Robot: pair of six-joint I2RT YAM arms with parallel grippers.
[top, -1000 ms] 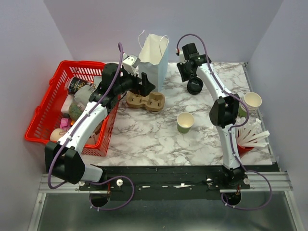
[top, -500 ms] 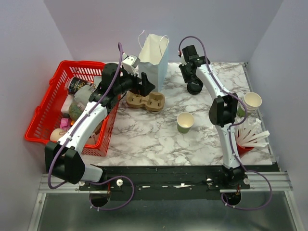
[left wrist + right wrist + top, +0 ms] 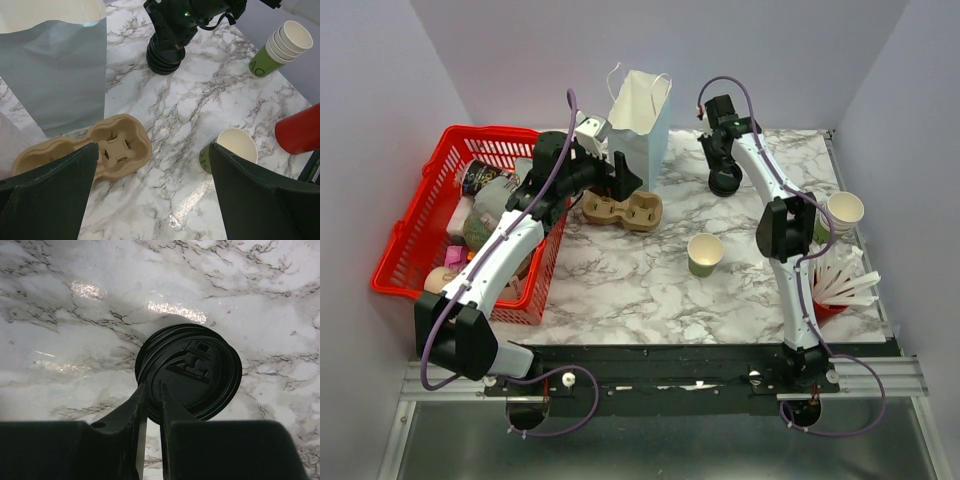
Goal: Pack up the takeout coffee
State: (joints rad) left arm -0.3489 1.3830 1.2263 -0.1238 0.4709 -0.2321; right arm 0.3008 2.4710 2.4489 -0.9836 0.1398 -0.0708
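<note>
The only writing I can pick out is on the stack of green cups (image 3: pixel 280 47) by the right edge of the table (image 3: pixel 620 285). There are dark letters on the outermost cup, something like "AO", though I can't read them for certain. The olive-green cup (image 3: pixel 705 254) has a dark mark on its side that is too small to read. The labels on the packets in the red basket (image 3: pixel 485 131) are a blur.

My right claw (image 3: pixel 150 389) is down at the stack of black lids (image 3: pixel 162 60) near the far edge. Its 2 fingers are almost together, not yet pinching the rim of the top lid (image 3: pixel 192 365), whose sip opening faces up. My left claw (image 3: pixel 154 150) hangs above the cardboard carrier (image 3: pixel 117 145) with its 2 fingers spread wide, gripping nothing.

The olive-green cup stands upright and uncovered near the middle of the table. It is white inside, and well apart from the lids and from both claws. The white paper bag (image 3: pixel 640 115) stands open-mouthed at the far edge, just beside the carrier. The red basket at the left edge holds a jumble of packets and a dark can. A red cup (image 3: pixel 300 131) near the right edge holds white sticks (image 3: pixel 848 282).
</note>
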